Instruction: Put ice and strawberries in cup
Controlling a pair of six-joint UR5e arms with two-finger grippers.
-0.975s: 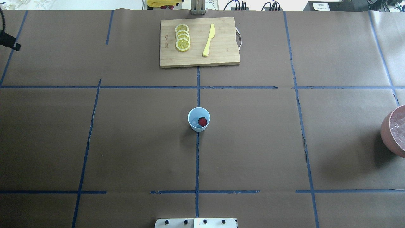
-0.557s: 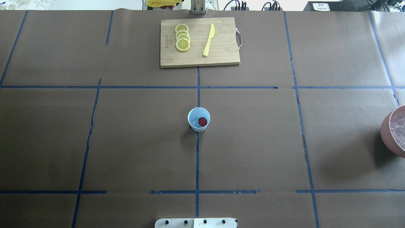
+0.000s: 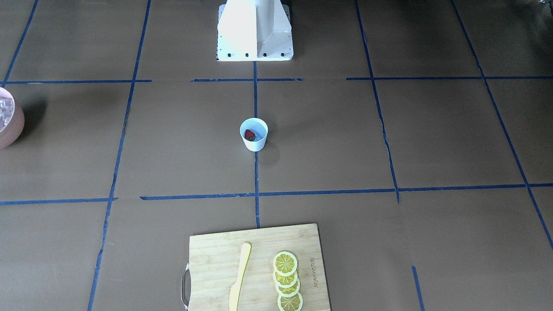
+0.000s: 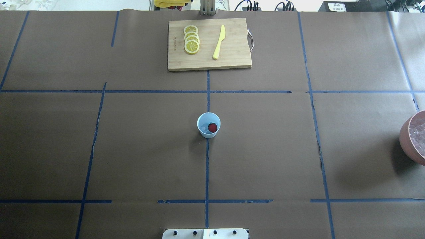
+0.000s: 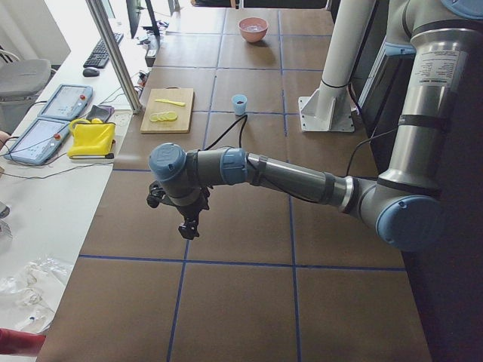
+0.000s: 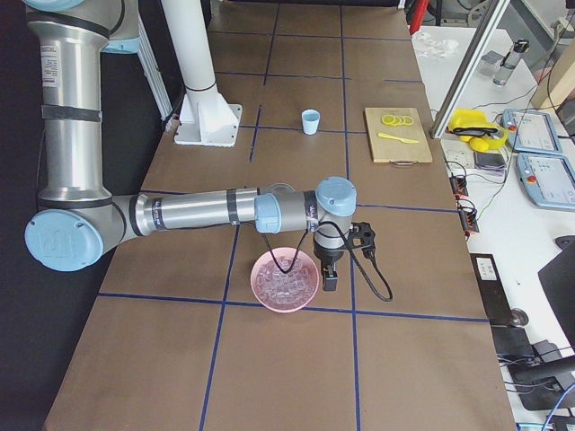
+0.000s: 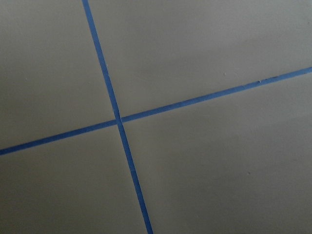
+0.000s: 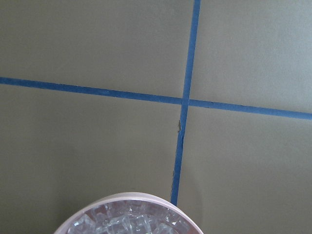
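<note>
The white cup [image 4: 208, 124] stands at the table's middle; it also shows in the front view [image 3: 254, 134]. The red strawberry [image 4: 212, 127] lies inside it beside a pale ice cube [image 4: 205, 128]. More ice [image 8: 131, 222] fills the pinkish-brown bowl [image 4: 406, 137] at the right edge. My left gripper [image 5: 189, 226] shows only in the exterior left view, high over bare table far from the cup; I cannot tell if it is open. My right gripper [image 6: 329, 280] shows only in the exterior right view, beside the bowl [image 6: 269, 301]; I cannot tell its state.
A wooden cutting board [image 4: 232, 59] at the far middle carries lemon slices [image 4: 191, 39] and a yellow knife [image 4: 219, 41]. The robot's white pedestal [image 3: 255, 30] stands at the near edge. Blue tape lines grid the brown table cover.
A dark part of the left arm at the overhead view's far left edge has moved out of that view. The cup and its contents have not moved.
</note>
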